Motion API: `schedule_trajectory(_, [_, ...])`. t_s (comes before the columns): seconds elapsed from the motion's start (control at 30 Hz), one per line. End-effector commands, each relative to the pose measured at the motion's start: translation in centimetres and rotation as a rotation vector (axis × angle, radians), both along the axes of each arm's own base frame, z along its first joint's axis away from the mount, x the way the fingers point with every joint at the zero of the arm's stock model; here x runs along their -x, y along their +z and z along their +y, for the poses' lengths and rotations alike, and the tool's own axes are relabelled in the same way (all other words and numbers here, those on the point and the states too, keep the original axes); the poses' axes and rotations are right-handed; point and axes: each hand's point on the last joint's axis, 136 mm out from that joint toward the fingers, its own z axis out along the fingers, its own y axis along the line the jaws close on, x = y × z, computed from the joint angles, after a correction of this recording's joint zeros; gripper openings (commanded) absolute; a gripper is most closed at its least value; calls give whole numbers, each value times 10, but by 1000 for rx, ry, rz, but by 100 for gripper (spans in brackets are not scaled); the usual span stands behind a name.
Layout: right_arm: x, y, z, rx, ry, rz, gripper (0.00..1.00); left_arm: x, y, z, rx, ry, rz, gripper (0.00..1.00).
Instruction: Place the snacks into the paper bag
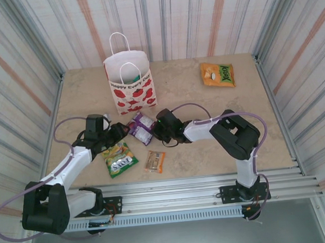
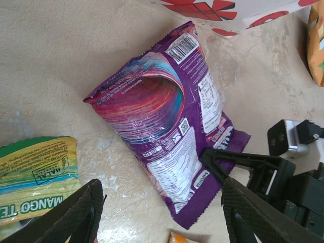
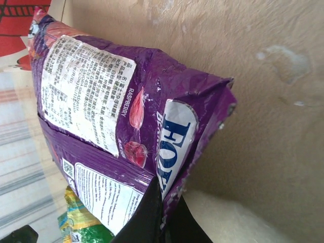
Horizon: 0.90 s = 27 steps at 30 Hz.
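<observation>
Right gripper (image 3: 162, 200) is clamped on a corner of the purple packet (image 1: 141, 127), which sits low over the table (image 1: 210, 151) at 6 o'clock from the paper bag (image 1: 130, 82). Left gripper (image 2: 162, 202) hovers at the packet's 9 o'clock, jaws spread wide, holding nothing. I read this as the pick-up. Next it needs a clean lift, a carry toward 12 o'clock and a drop through the bag's mouth, clear of the handles (image 1: 120, 43). Whether the packet is off the table, I cannot tell. The bag's inside is mostly hidden, just a teal glimpse. The green packet (image 1: 119, 158) is cut off in both wrist views.
</observation>
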Motion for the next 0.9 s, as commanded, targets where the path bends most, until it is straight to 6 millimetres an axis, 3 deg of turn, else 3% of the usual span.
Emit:
schedule_trajectory(0.0, [7,7,-18,105,38,-50,0,-4,18,-1,-17,-38,-47,66])
schedule_trajectory(0.13, [8,28,-26,178,125,-149,0,-6,31,-3,-30,-73,-89,66])
schedule_trajectory(0.47, [10,105,-61,400,437,-527,0,-7,72,-18,-66,-264,-255,71])
schedule_trajectory(0.7, [18,146,-86,461,707,-726,0,7,111,-44,-63,-539,-443,72])
schedule_trajectory(0.87, [41,174,-99,452,994,-876,0,24,136,-63,-76,-768,-600,72])
